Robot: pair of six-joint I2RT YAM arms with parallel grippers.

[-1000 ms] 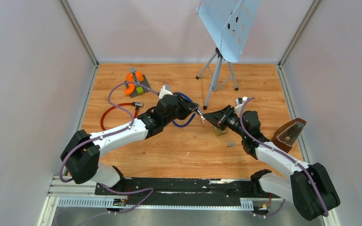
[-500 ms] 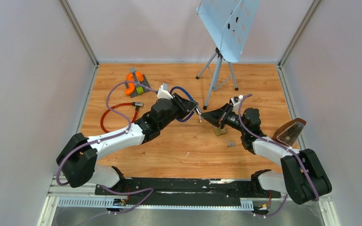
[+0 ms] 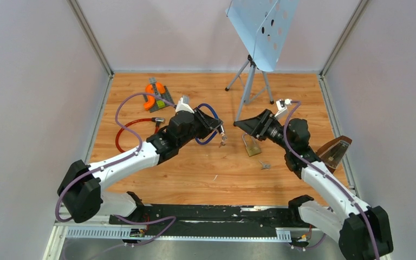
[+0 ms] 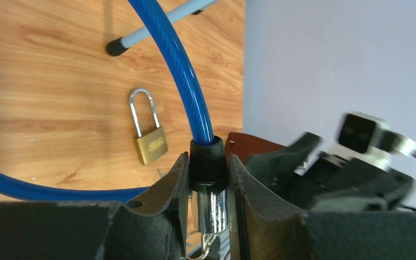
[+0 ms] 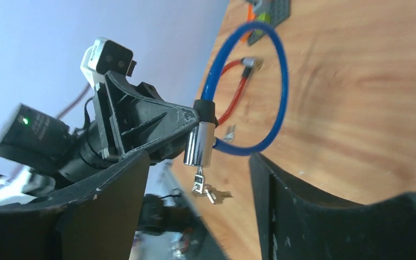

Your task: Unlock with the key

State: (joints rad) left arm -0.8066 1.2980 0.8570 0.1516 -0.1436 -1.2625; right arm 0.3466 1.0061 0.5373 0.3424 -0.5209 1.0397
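Observation:
A blue cable lock is held up off the wooden table by my left gripper. That gripper is shut on the lock's chrome cylinder, just below the black collar. The key sticks in the cylinder's end, with its ring and a second key dangling. My right gripper stands open a short way to the right of the key, with nothing between its fingers. In the right wrist view the cylinder and key hang ahead of the spread fingers.
A brass padlock lies on the table between the arms, with small loose keys near it. A music stand is at the back, a brown metronome at the right, an orange tool and red cable at the left.
My right gripper has opened, let go of the key and moved up a little. The left arm has carried the lock slightly left, the key still in it.

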